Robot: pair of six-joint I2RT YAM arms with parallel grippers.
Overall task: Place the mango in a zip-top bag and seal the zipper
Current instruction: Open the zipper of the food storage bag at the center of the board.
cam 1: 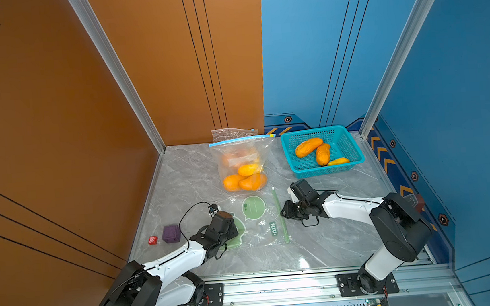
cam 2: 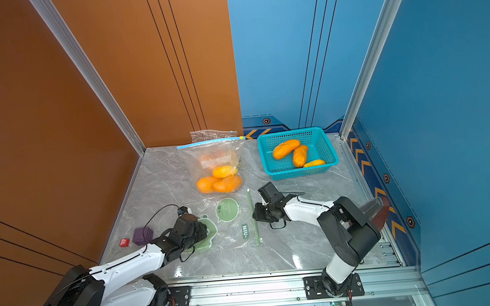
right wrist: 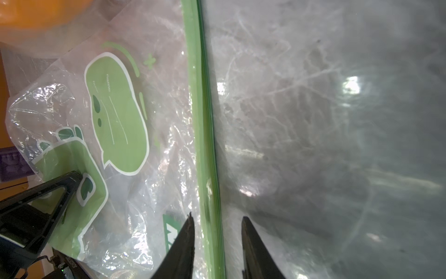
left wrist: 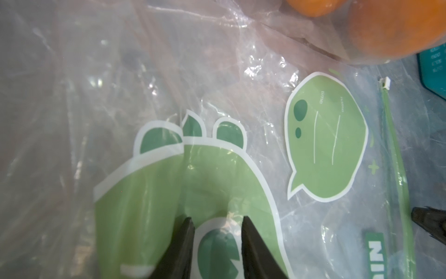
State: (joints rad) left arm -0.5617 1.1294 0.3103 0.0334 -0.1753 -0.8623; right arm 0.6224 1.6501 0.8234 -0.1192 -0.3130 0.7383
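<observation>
Two grippers hang low over the empty bag, flat near the table's front edge. Over its closed printed end the left gripper stands part open, holding nothing. The right gripper straddles the green zipper, jaws apart and not pinching it. The film looks thin, limp and slick — the stiffer zipper lip is likely the best hold.

By the left edge sit a cube and a block, clear of the work. Farther back, a full bag lies just beside the empty one. Three mangoes lie in the basket at the far right corner — probably firm, smooth and fairly heavy, best gripped across the middle.
</observation>
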